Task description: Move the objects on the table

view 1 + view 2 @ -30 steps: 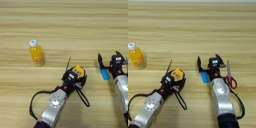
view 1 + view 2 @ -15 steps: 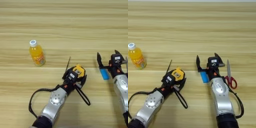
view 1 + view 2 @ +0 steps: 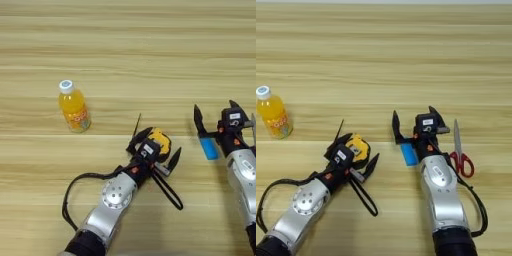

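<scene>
Straddling tape measure, left gripper w/ fingers spread; next: lift away. Right gripper spread over blue bar.

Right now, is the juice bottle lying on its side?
No, the orange-juice bottle stands upright on the table, white cap on top.

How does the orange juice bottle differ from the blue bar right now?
The white-capped orange juice bottle stands alone, clear of both arms; the small flat blue bar lies flat beside the right pincer. The bottle is taller and rounder, the bar thin. Both rest on the light wooden table.
</scene>
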Available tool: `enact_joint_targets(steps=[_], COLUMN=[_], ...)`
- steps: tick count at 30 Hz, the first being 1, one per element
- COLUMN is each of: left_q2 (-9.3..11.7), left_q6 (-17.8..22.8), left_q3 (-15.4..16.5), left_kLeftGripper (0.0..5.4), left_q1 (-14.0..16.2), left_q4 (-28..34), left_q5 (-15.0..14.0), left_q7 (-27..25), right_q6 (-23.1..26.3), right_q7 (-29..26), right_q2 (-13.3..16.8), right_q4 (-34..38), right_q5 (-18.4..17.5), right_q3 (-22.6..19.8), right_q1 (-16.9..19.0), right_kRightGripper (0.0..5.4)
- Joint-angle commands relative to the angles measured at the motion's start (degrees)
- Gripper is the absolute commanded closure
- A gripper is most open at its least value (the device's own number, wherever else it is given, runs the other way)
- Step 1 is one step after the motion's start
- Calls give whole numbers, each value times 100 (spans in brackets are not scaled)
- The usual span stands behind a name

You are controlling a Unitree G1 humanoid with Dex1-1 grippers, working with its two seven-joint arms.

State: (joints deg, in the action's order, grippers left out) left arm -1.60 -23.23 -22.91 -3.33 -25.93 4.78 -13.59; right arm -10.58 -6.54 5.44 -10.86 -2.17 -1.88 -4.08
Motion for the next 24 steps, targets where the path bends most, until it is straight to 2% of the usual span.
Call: enact_joint_targets(steps=[1, 5, 7, 11, 16, 20, 24], left_q2=[-158, -36, 28, 152, 167, 126, 94], left_q6=[-22, 113, 179, 228, 199, 123, 195], left_q3=[23, 254, 481, 1003, 1471, 1646, 1715], left_kLeftGripper=[1, 1, 1, 1, 1, 1, 1], left_q1=[146, 171, 117, -16, -128, -189, -134], left_q4=[703, 1140, 1191, 956, 443, 65, 137], left_q5=[-143, -246, -276, -336, -383, -322, -248], left_q7=[-49, -2, 92, 349, 594, 767, 928], right_q6=[74, 74, 66, 48, -35, -95, -19], right_q7=[3, -16, -39, -113, -342, -632, -1079], right_q2=[2, 9, 11, 23, 56, 66, 65], right_q4=[84, 103, 117, 152, 312, 495, 800], right_q5=[16, 9, 5, -2, 49, 22, -190], right_q3=[8, 11, 22, 64, 275, 528, 814], right_q1=[17, 30, 44, 74, 188, 325, 521], right_kRightGripper=[0, 0, 0, 0, 0, 0, 0])
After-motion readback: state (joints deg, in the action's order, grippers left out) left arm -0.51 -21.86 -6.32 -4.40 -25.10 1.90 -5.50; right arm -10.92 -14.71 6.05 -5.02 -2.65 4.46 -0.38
